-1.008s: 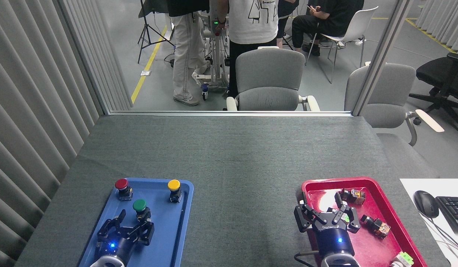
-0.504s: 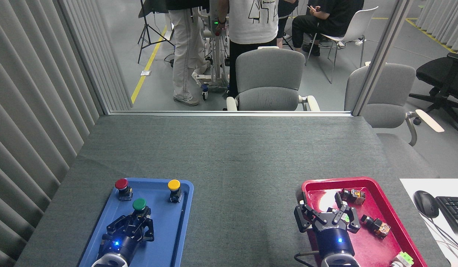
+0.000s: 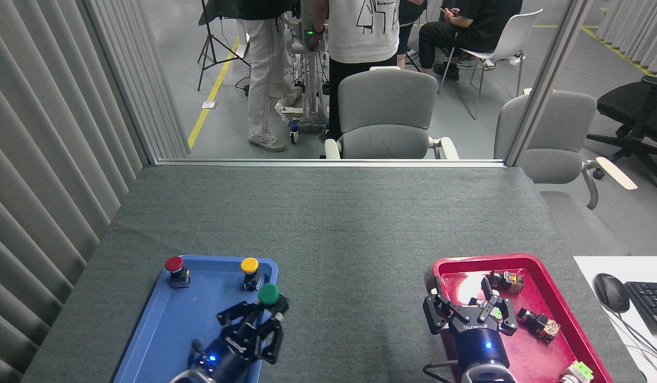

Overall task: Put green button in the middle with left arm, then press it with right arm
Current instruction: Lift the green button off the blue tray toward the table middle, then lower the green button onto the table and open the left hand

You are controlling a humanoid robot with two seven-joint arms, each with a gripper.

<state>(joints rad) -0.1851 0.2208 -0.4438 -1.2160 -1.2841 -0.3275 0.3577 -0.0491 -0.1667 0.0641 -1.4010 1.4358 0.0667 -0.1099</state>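
The green button (image 3: 269,293) is held at the tip of my left gripper (image 3: 264,316), whose black fingers are shut on its base. It hangs over the right rim of the blue tray (image 3: 163,319), beside the bare grey middle (image 3: 350,298) of the tabletop. My right gripper (image 3: 469,314) hovers over the red tray (image 3: 525,351) with its fingers spread open and nothing between them.
A red button (image 3: 174,265) and a yellow button (image 3: 249,266) stand at the blue tray's far end. Several small switch parts (image 3: 538,324) lie in the red tray. A mouse (image 3: 611,291) and keyboard (image 3: 650,303) sit at the right edge. Chairs and people stand beyond the table.
My left gripper closed on the green button, lifted it and carried it right, from the middle of the blue tray to the tray's right rim. The right gripper has stayed put.
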